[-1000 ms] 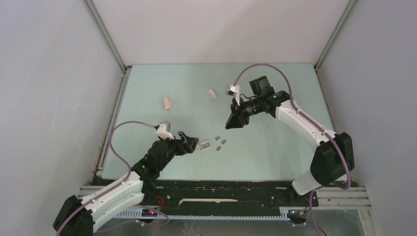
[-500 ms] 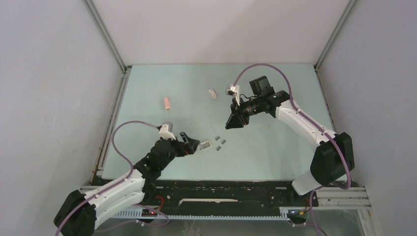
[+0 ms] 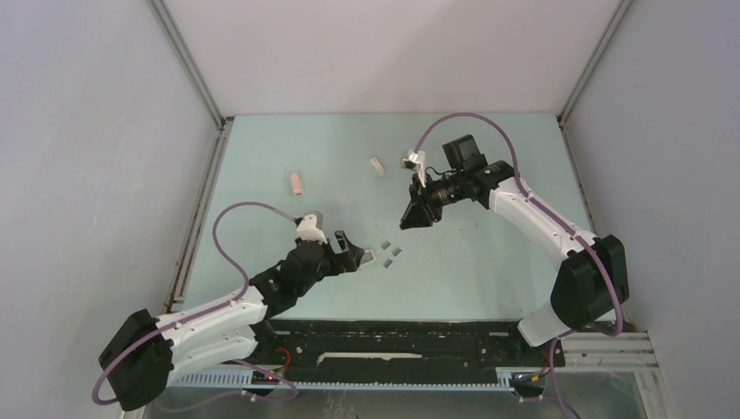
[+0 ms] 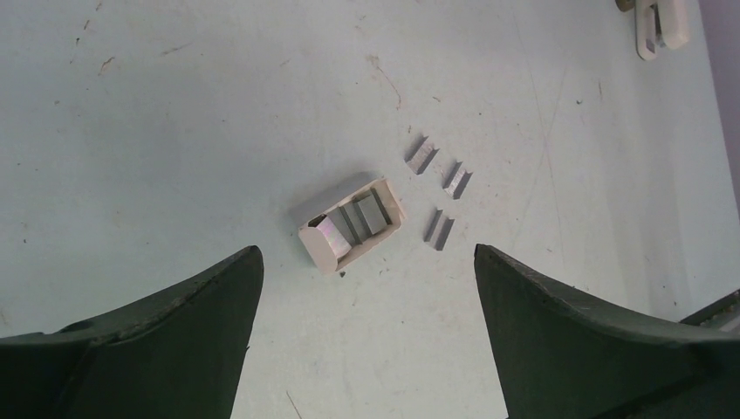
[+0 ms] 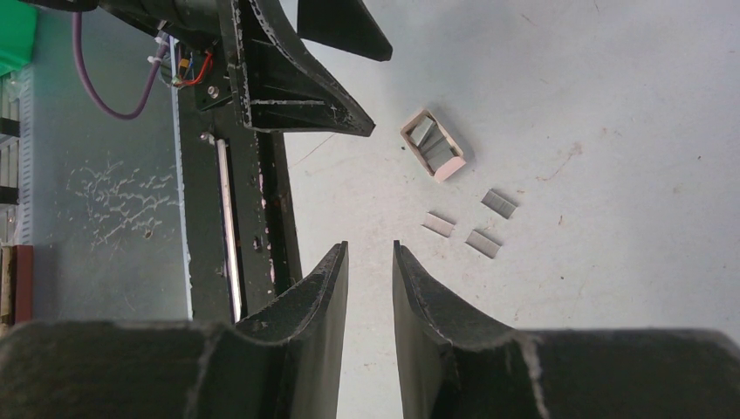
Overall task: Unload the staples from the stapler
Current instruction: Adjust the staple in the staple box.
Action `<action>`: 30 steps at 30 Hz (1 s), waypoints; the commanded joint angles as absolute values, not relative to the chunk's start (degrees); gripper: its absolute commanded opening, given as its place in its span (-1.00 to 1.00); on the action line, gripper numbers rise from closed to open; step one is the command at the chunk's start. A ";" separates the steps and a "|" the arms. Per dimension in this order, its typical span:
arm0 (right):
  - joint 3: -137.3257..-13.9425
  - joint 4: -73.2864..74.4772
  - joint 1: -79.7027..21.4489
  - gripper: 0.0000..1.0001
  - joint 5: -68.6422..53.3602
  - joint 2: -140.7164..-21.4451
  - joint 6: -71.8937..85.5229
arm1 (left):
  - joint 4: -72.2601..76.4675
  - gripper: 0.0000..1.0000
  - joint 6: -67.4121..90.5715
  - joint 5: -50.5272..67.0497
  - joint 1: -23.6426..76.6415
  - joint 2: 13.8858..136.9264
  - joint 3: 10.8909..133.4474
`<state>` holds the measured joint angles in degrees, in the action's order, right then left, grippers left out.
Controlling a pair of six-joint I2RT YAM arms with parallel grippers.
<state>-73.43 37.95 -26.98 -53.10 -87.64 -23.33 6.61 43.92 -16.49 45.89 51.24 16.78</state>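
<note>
A small white stapler (image 4: 349, 225) lies open side up on the pale green table, with grey strips in its trough. Three loose staples (image 4: 421, 154) (image 4: 456, 179) (image 4: 439, 228) lie just to its right. From above, the staples (image 3: 391, 252) sit beside the stapler (image 3: 367, 257). My left gripper (image 4: 366, 253) is open wide just short of the stapler, holding nothing, and its fingertips reach the stapler's left end in the top view (image 3: 353, 255). My right gripper (image 3: 410, 218) hovers behind the staples. Its fingers (image 5: 327, 288) stand a narrow gap apart with nothing between them. The stapler (image 5: 434, 144) and staples (image 5: 483, 243) show ahead of it.
A second white stapler (image 3: 376, 166) lies further back and shows at the left wrist view's top right corner (image 4: 661, 22). A pink stapler (image 3: 298, 183) lies at the back left. White walls enclose the table on three sides. The black base rail (image 3: 393, 345) runs along the near edge.
My left arm has swung right and forward, bringing its open gripper up to the white stapler. The right arm, the stapler and the loose staples have not moved.
</note>
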 commanded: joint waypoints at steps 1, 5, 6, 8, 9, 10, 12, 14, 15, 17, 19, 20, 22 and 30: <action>-73.65 38.07 -26.90 -0.32 -54.55 -86.95 -24.43 | 3.96 0.92 46.25 -23.62 48.42 53.39 21.74; -73.61 38.05 -26.90 -0.32 -54.62 -86.96 -24.48 | 3.53 0.91 48.13 -25.72 49.94 55.61 22.85; -73.64 38.04 -26.97 -0.32 -54.63 -86.93 -24.46 | 3.25 0.91 48.62 -26.17 50.01 56.16 23.11; -73.61 38.12 -27.00 -0.32 -54.66 -86.92 -24.48 | 2.72 0.91 49.72 -27.12 50.12 56.77 23.55; -73.59 38.09 -26.99 -0.32 -54.62 -86.87 -24.52 | 2.49 0.91 50.44 -27.49 50.10 56.95 23.66; -73.62 38.12 -27.05 -0.31 -54.61 -86.84 -24.48 | 2.39 0.91 50.97 -27.75 50.12 57.15 23.65; -73.64 38.11 -26.99 -0.32 -54.62 -86.84 -24.52 | 2.30 0.92 51.77 -27.78 50.17 57.19 23.73; -73.65 38.08 -27.03 -0.32 -54.65 -86.85 -24.52 | 2.37 0.92 52.38 -27.77 50.23 57.30 23.74; -73.63 38.08 -27.03 -0.32 -54.58 -86.84 -24.52 | 2.37 0.92 52.60 -27.65 50.13 57.35 23.73; -73.59 38.06 -26.99 -0.32 -54.61 -86.75 -24.44 | 2.38 0.92 52.79 -27.48 50.14 57.58 23.83; -73.63 38.12 -26.99 -0.32 -54.67 -86.70 -24.38 | 2.44 0.92 53.02 -27.30 50.16 57.88 23.82; -73.61 38.06 -27.05 -0.32 -54.65 -86.67 -24.43 | 2.54 0.92 53.09 -27.14 50.12 58.10 23.96; -73.59 38.06 -26.98 -0.31 -54.67 -86.66 -24.47 | 2.68 0.92 53.09 -26.95 50.18 58.43 24.06; -73.61 38.15 -26.99 -0.31 -54.67 -86.75 -24.52 | 2.67 0.92 52.52 -26.35 50.14 58.44 24.19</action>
